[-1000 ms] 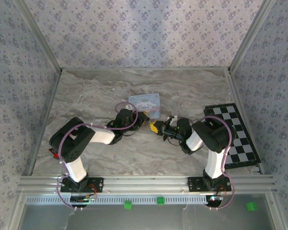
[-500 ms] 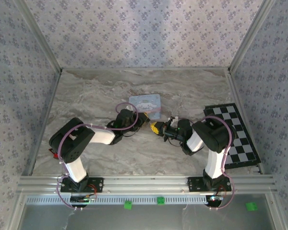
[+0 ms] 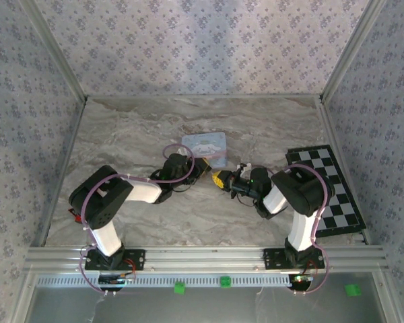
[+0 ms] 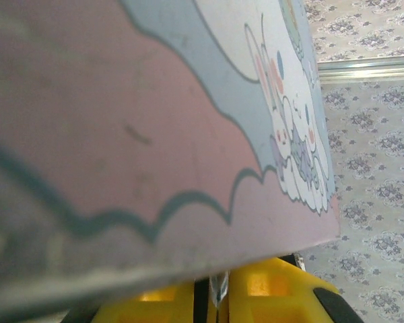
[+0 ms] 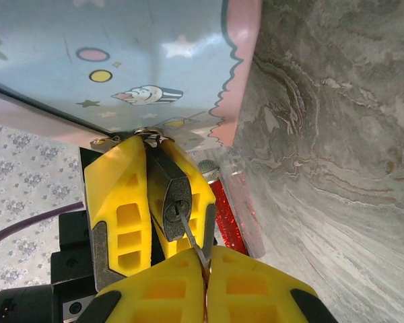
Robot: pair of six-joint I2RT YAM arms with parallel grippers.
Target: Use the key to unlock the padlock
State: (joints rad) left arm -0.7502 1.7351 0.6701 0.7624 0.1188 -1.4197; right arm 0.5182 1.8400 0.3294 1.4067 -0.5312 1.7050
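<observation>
1. Black and blocky, one padlock sits just under the tin's pink rim. It is clamped between the two yellow fingers of the left gripper. We count one keyhole, facing the right wrist camera.
2. One key: we see its thin metal blade run from the keyhole back into the right gripper. That gripper's two yellow fingers are pressed together on the key, with no gap between them.
3. One pale blue tin with a scalloped pink rim and cartoon print lies directly behind the padlock and crowds it closely.
4. One red glittery tube with a metal cap lies on the table, at the far left edge, well away from the left gripper's finger and the tin.
5. One chessboard lies at the right edge of the marble table, well apart from both grippers.
6. From above, we see the two grippers meet tip to tip mid-table, just in front of the tin.
</observation>
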